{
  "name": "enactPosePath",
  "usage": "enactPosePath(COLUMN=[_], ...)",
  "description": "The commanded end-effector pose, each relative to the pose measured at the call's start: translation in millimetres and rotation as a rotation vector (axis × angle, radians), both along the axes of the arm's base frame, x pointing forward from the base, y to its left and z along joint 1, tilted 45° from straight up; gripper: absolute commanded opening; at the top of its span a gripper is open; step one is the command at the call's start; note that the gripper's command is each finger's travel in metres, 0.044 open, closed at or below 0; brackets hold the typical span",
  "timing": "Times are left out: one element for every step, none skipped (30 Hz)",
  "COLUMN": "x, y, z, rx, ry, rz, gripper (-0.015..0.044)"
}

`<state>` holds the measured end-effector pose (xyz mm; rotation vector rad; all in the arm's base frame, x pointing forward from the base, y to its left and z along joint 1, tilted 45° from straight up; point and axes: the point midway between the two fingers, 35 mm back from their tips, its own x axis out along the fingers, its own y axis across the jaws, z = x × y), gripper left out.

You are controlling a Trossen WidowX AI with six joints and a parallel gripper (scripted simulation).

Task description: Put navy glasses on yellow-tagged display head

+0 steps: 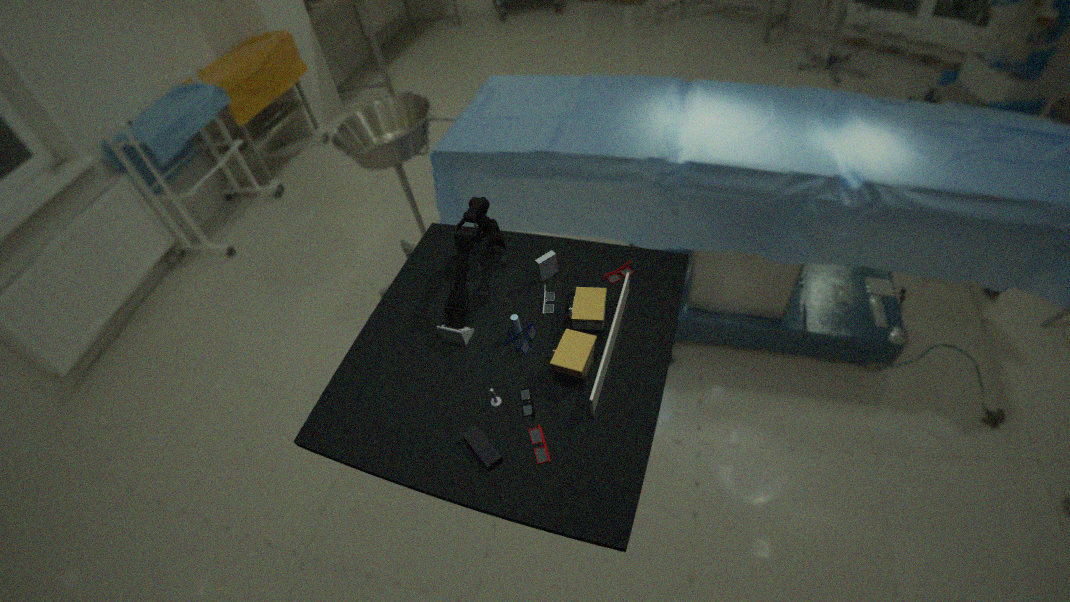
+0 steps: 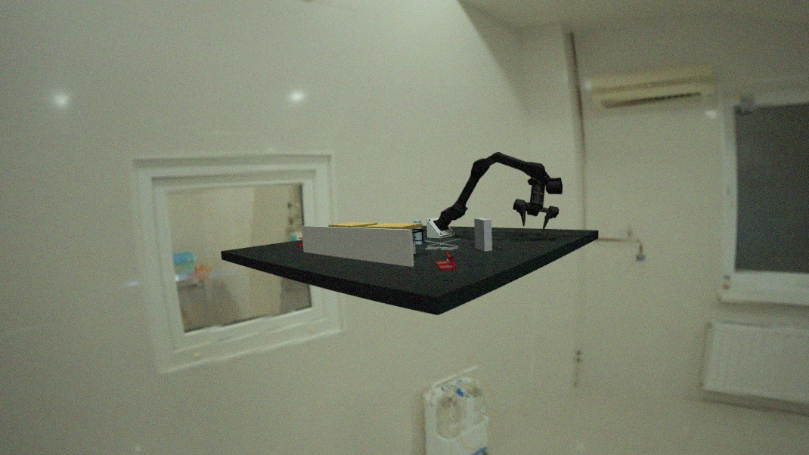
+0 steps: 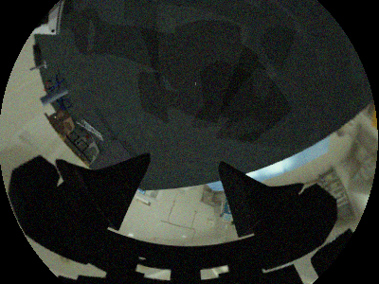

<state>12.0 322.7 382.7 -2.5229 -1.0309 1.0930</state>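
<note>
Navy glasses (image 1: 520,336) flat on dark board (image 1: 389,404), mid-board, just beside small white post (image 1: 514,323), left of two yellow-topped blocks (image 1: 574,351) (image 1: 589,303). Arm (image 1: 460,288) along left side, gripper (image 2: 534,214) hovering above far corner near board's edge, fingers spread wide, nothing between them. Bare dark surface under gripper in wrist view; board rim and pale floor beyond. Other glasses scattered: red pair (image 1: 538,444) near front, grey pair (image 1: 526,402) beside it, red pair (image 1: 618,272) past white panel (image 1: 609,344). Heads' faces and tags too small to make out; panel screens blocks in exterior view. Right of board, blue-draped table (image 1: 748,149); steel bowl stand (image 1: 381,134) behind.
</note>
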Motion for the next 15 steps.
enactPosePath(x=[0.0,0.0,0.0,0.0,0.0,0.0,0.0,0.0,0.7,2.7,6.2,11.1,17.4,25.2,33.8], y=[0.0,0.0,0.0,0.0,0.0,0.0,0.0,0.0,0.2,0.6,1.4,2.3,3.5,4.7,5.9], z=[0.0,0.0,0.0,0.0,0.0,0.0,0.0,0.0,0.0,-0.1,-0.1,-0.2,-0.3,-0.4,-0.4], rx=[0.000,0.000,0.000,0.000,0.000,0.000,0.000,0.000,0.001,0.005,0.011,0.020,0.032,0.047,0.064], ry=[0.000,0.000,0.000,0.000,0.000,0.000,0.000,0.000,0.002,0.007,0.016,0.029,0.044,0.063,0.083], rz=[0.000,0.000,0.000,0.000,0.000,0.000,0.000,0.000,-0.002,-0.010,-0.022,-0.038,-0.060,-0.086,-0.114], gripper=[0.0426,0.0440,0.0440,0.0440,0.0440,0.0440,0.0440,0.0440,0.0414,0.0387,0.0361,0.0335,0.0309,0.0282,0.0256])
